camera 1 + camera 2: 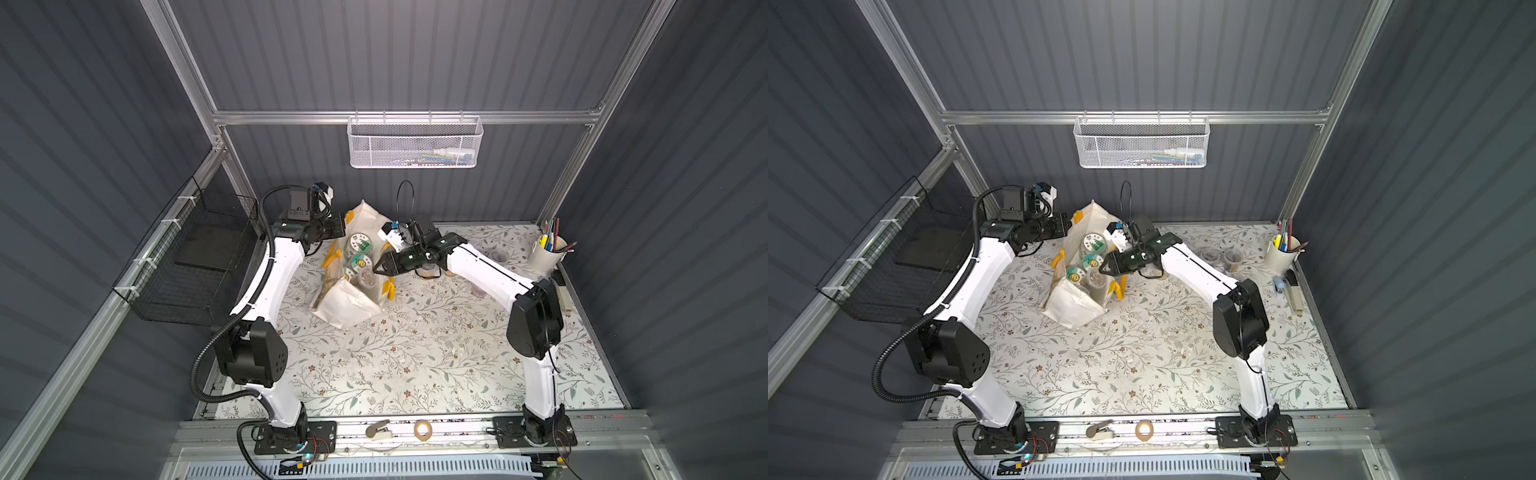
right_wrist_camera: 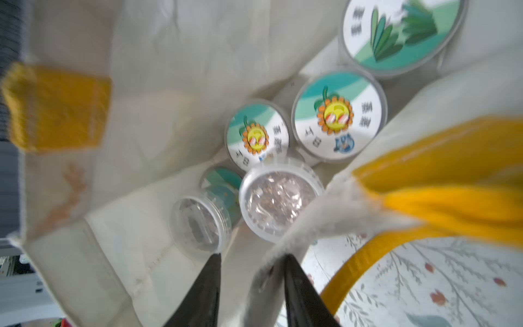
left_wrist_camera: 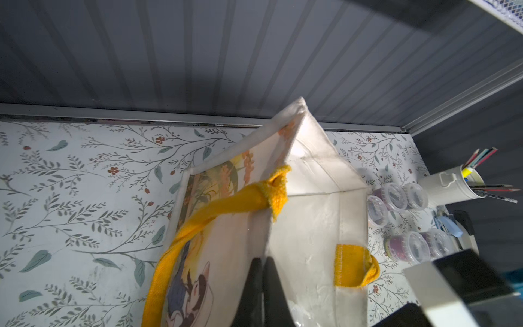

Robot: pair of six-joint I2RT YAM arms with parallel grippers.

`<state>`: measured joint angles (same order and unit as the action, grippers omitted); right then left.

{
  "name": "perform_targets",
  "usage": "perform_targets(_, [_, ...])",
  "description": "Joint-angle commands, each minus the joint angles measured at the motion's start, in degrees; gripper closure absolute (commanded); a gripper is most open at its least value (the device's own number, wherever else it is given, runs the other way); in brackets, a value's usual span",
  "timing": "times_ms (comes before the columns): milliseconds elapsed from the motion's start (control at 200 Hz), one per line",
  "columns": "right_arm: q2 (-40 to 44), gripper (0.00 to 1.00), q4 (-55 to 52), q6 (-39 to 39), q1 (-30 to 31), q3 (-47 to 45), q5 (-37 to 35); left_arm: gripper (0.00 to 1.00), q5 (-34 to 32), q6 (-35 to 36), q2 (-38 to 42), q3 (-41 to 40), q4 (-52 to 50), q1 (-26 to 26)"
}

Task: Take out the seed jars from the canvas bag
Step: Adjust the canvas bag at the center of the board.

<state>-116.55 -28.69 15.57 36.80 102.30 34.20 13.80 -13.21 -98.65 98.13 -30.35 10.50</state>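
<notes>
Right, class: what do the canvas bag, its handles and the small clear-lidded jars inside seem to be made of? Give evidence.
Bag: off-white woven cloth, probably canvas, matte; its rim looks frayed.
Handles: yellow webbing with a coarse visible weave.
Small jars: probably clear, glossy plastic; the shiny flakes show through the lids.

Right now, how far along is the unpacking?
Done: several small jars stand on the table near the pen cup. In hand: left gripper pinches the canvas bag rim; right gripper is open at its mouth. Remaining: four pictured-lid jars and two clear-lidded jars inside.
</notes>
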Motion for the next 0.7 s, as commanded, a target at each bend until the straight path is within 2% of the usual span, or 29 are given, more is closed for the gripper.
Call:
perform_targets(0, [3.4,0.58,3.5,0.2,0.3,-6.6,-0.8,1.0,6.9,-0.9,3.6,-3.2,9.2,0.5])
perform_targets(225, [9.5,0.49,5.6,0.2,0.0,-16.5,-2.9,1.0,8.9,-0.4,6.1,-8.7,12.3,2.9])
perform_targets(460, [20.2,0.29,11.8,1.5,-0.3,-26.8,-7.9,1.0,10.1,-1.0,8.5,-13.4,15.2,4.3])
perform_targets(695, [28.1,0.32,18.5,2.9,-0.2,-30.5,-8.6,1.0,12.5,-2.1,9.0,-16.4,18.6,5.2])
